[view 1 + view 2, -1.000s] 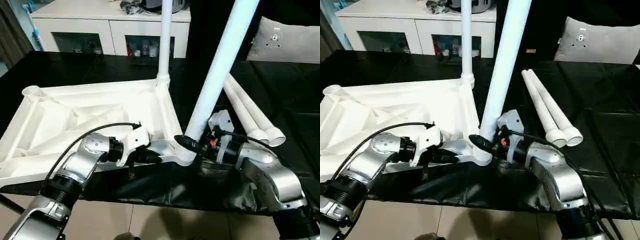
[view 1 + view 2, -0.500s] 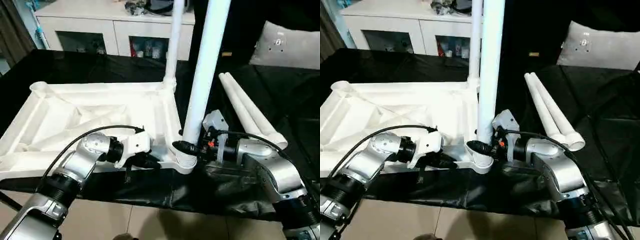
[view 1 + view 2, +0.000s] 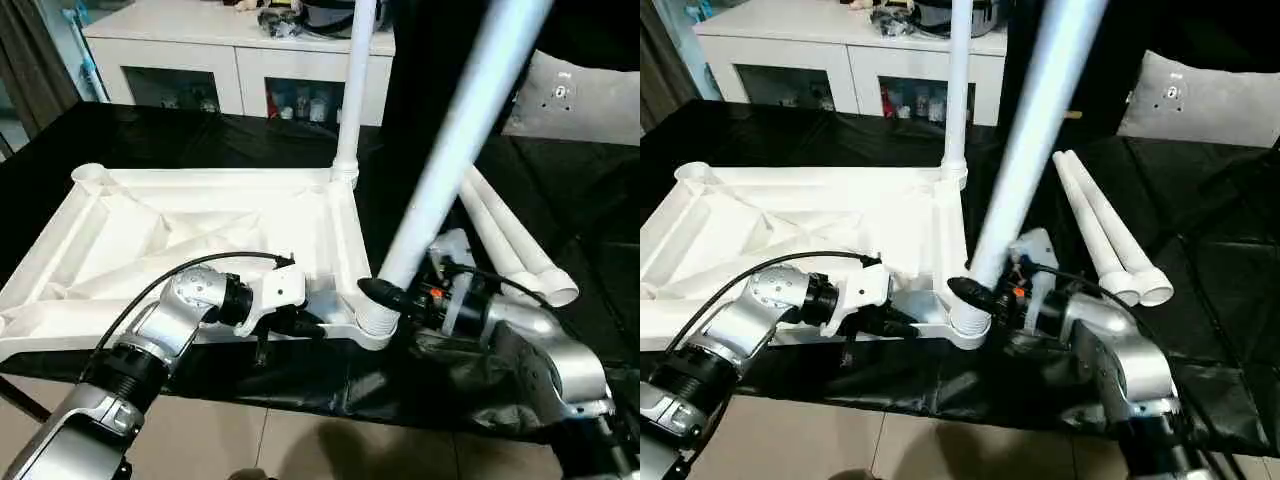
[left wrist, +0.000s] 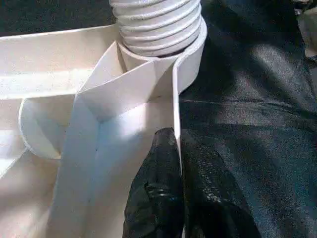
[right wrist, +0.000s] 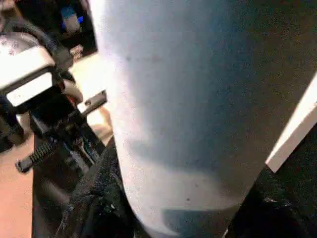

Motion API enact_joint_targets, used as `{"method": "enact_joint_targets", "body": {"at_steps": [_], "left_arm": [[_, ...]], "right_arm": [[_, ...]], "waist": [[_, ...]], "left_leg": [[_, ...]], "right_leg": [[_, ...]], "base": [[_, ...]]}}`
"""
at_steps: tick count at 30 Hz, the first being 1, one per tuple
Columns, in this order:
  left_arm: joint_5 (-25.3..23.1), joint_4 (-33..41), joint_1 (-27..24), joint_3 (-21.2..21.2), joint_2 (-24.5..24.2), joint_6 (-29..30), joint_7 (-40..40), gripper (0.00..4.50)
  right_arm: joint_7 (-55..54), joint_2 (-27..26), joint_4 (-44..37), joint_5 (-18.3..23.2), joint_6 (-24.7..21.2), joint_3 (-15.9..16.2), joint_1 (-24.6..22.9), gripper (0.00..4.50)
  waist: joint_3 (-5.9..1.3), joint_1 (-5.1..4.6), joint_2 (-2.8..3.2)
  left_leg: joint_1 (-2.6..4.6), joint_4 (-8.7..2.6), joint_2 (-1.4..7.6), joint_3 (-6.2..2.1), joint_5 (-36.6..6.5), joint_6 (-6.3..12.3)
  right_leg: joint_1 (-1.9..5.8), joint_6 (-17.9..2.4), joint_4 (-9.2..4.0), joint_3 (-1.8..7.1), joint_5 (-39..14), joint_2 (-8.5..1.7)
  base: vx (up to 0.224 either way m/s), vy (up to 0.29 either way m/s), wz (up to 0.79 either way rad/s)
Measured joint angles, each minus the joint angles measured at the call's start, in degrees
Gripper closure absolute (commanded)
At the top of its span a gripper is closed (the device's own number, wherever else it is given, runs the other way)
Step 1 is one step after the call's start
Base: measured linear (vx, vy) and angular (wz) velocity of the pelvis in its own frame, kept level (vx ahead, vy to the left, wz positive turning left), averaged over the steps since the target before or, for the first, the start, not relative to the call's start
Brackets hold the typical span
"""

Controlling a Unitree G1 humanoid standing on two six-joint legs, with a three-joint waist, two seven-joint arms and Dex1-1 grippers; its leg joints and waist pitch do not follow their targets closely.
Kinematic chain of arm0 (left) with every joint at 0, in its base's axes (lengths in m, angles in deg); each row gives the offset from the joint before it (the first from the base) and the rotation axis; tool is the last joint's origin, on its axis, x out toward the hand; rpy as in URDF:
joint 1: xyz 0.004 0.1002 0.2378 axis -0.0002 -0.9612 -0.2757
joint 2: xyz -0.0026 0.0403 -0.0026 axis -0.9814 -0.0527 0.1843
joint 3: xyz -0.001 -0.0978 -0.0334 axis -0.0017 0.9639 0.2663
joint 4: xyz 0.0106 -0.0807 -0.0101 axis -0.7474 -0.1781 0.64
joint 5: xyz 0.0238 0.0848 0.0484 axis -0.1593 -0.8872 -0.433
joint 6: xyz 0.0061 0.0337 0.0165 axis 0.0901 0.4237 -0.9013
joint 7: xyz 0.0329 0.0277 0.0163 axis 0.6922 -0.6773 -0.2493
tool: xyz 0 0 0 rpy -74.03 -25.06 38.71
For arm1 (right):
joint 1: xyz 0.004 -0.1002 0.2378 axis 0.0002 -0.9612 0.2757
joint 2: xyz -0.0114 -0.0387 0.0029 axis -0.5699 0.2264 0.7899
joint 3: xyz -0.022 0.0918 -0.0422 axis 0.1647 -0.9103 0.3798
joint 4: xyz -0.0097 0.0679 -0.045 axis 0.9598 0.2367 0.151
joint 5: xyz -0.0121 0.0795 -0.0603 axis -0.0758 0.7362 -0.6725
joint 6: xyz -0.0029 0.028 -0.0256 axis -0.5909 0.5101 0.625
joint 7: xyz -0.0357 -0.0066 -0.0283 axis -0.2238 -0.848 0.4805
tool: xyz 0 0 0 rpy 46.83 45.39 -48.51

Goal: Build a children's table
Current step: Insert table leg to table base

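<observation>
Behind our work stands a white low cabinet (image 3: 240,60) with glass-fronted compartments, and in front of it a tabletop (image 3: 150,135) draped in black sheeting carries everything. On it lies the white plastic rectangular table top (image 3: 190,240), ribbed underside up, with round sockets at its corners. One long white tapered tube leg (image 3: 352,90) stands upright in the far corner socket on our right side. A second white tube leg (image 3: 455,140) sits with its ribbed end in the near right corner socket (image 3: 375,322) and leans away to our right. Our right gripper (image 3: 385,297) has its black fingers pinching the base of this leaning leg, just above the socket. Our left gripper (image 4: 178,193) is pinching the thin upright near rim of the table top between its two black fingers (image 4: 156,198), close beside that same socket. Two more white tube legs (image 3: 1105,235) lie side by side on the black sheet, apart to the right. A grey-white cushion (image 3: 1200,100) rests at the far right.
</observation>
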Motion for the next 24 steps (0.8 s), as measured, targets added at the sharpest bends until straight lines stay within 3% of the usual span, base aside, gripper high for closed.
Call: {"method": "enact_joint_targets", "body": {"at_steps": [4,8,15,24], "left_arm": [[0.1,-0.1,-0.1,0.1,0.1,0.0,0.0,4.50],[0.0,-0.5,-0.1,0.1,0.2,0.2,-0.2,4.50],[-1.0,-0.5,-0.1,-0.3,-0.2,-0.7,-0.3,4.50],[-1.5,-2.3,0.8,-0.7,-0.6,-2.8,0.3,4.50]], "right_arm": [[-0.3,-0.7,-0.1,0.5,2.2,-0.8,-1.8,2.60],[-0.8,0.6,-0.4,-3.1,6.0,2.2,-1.7,2.60],[0.6,2.5,0.2,-4.5,6.9,4.5,0.1,2.60],[5.7,4.8,3.1,-9.5,11.9,9.2,3.9,2.60]], "waist": [[-0.05,0.03,0.26],[-0.26,-0.12,0.59],[-0.40,-0.57,0.82],[-0.36,-1.34,0.84]], "left_leg": [[0.00,-0.03,-0.01,0.00,0.0,0.00],[0.04,-0.03,-0.01,0.00,0.0,0.00],[0.05,-0.16,-0.04,-0.01,0.0,0.01],[0.06,-0.28,-0.06,-0.09,0.0,0.01]], "right_leg": [[0.00,0.0,-0.01,0.00,0.0,-0.01],[0.02,0.0,-0.03,0.00,0.0,-0.01],[0.09,0.1,-0.32,-0.01,-0.1,0.00],[0.22,0.1,-0.75,-0.11,-0.1,0.02]], "base": [[0.000,0.000,0.00],[0.000,0.000,0.00],[0.000,0.000,0.00],[0.000,0.000,0.00]]}}
